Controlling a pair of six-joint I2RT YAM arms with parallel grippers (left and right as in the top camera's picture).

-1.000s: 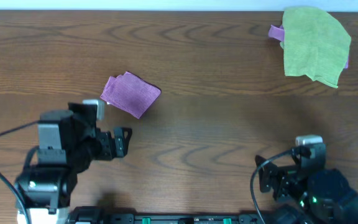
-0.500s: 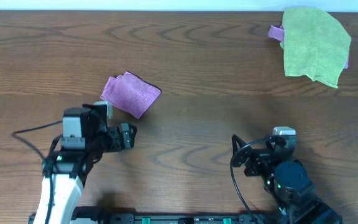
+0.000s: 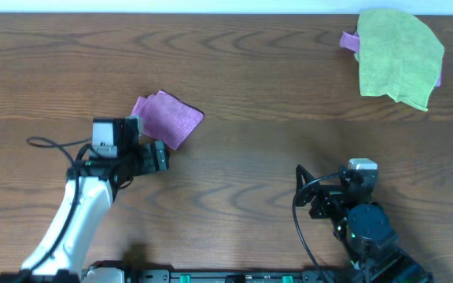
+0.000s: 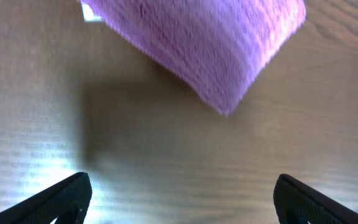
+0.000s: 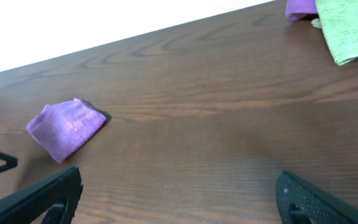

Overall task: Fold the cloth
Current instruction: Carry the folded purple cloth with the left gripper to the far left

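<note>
three cloths (image 3: 167, 118) on dark woodgrain table (image 3: 258, 86)

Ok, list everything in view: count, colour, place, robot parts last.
cloth: one, purple, left of centre on the table
green cloth: one, lime green, far right corner, rumpled
second purple cloth: one, purple, peeking out from under the green cloth
table: one, dark brown wood, under everything
left gripper: one, black, open, just short of the cloth, not touching it
right gripper: one, black, open and empty, near right side of the table
</note>
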